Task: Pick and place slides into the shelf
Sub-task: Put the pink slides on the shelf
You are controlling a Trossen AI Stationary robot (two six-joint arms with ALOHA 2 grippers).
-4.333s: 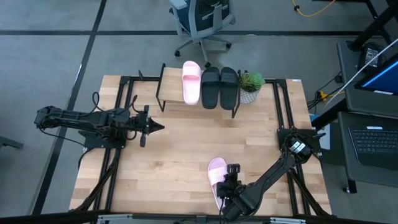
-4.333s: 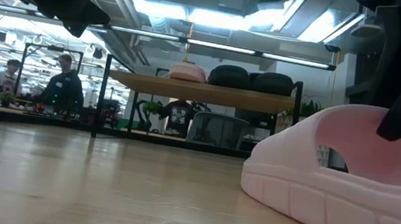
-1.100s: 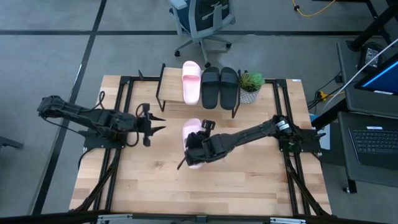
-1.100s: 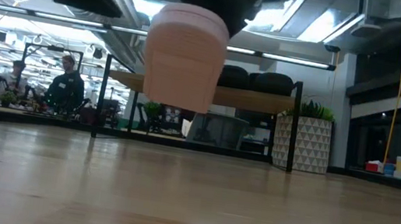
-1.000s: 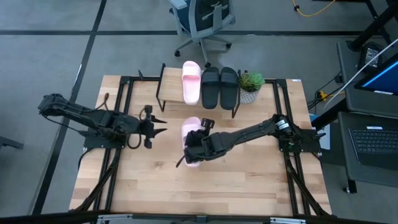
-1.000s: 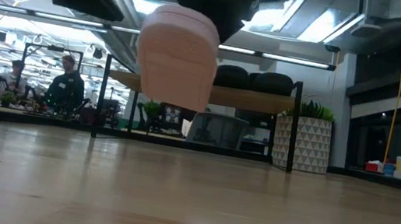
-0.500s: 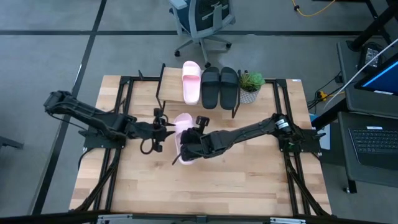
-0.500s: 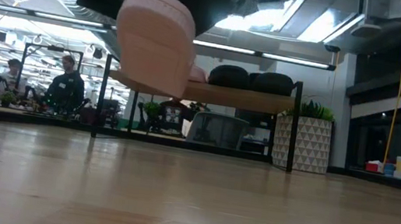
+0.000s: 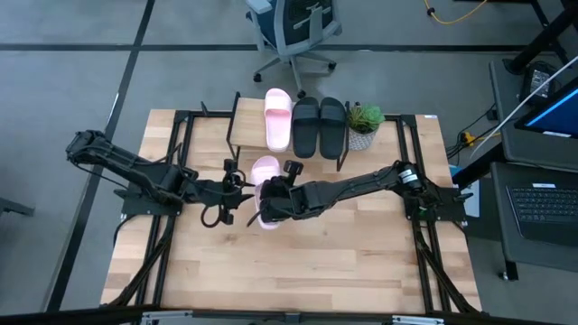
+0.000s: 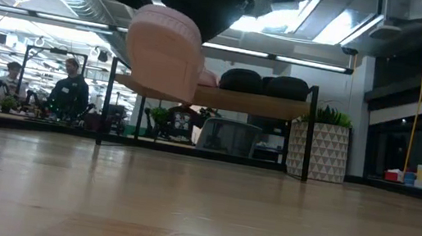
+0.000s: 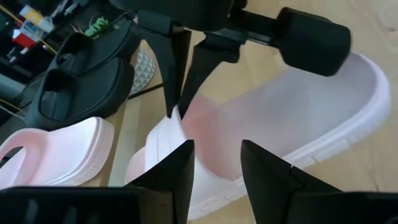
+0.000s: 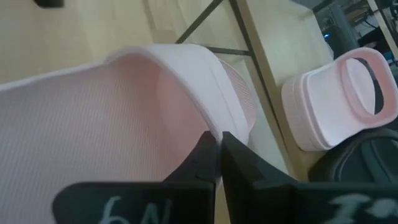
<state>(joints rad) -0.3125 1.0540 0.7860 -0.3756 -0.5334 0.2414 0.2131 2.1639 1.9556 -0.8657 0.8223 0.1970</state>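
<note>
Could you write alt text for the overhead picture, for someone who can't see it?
The right gripper holds a pink slide above the table, the left gripper beside it. The shelf behind holds three slides.

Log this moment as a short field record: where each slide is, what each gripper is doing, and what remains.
held slide: pink slide in the air in front of the shelf, clear of the table
right gripper: shut on the held slide
left gripper: open, fingers beside the held slide, not clamped on it
on shelf: pink slide on shelf, two black slides to its right
free slot: shelf's left end
beside shelf: potted plant
remaining: place the held slide
</note>
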